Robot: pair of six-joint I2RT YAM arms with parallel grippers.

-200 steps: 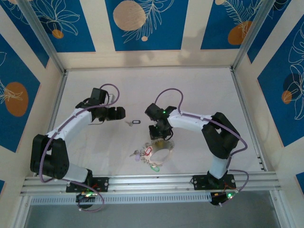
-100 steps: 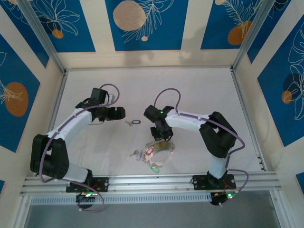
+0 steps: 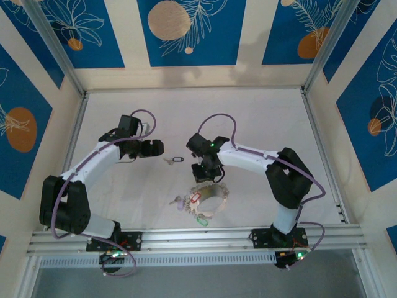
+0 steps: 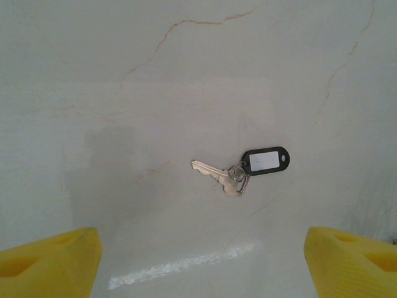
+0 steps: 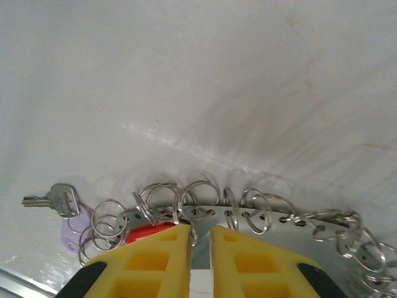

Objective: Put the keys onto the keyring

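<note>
Blue panels (image 3: 186,31) drawn with white leaves and orange discs wall in the pale, faintly veined bench (image 3: 267,118) that both my arms reach over. My left end effector (image 3: 157,148) hangs left of centre with its jaws spread wide and nothing between them; its yellow fingers (image 4: 49,264) stand at the two bottom corners of the wrist view. Just to its right, apart from it, one of the keys lies flat on the bench: the key with the black tag (image 4: 217,175), blade pointing left, its white-labelled tag (image 4: 265,160) lying to the right of it.

My right end effector (image 3: 208,176) points down at the far edge of the keyring (image 3: 212,197), which lies near the middle of the bench towards the near rail. From the wrist, its yellow fingertips (image 5: 155,248) are closed to a thin slit and hang over the grey band of the keyring, which curves off to the right and carries a row of small wire rings (image 5: 198,194). At the left end of the band hangs a cluster: a silvery key with a lilac tag (image 5: 69,236), a red tag (image 5: 144,233) just beside my left finger, and, on the near side in the overhead view, a green tag (image 3: 200,218)
</note>
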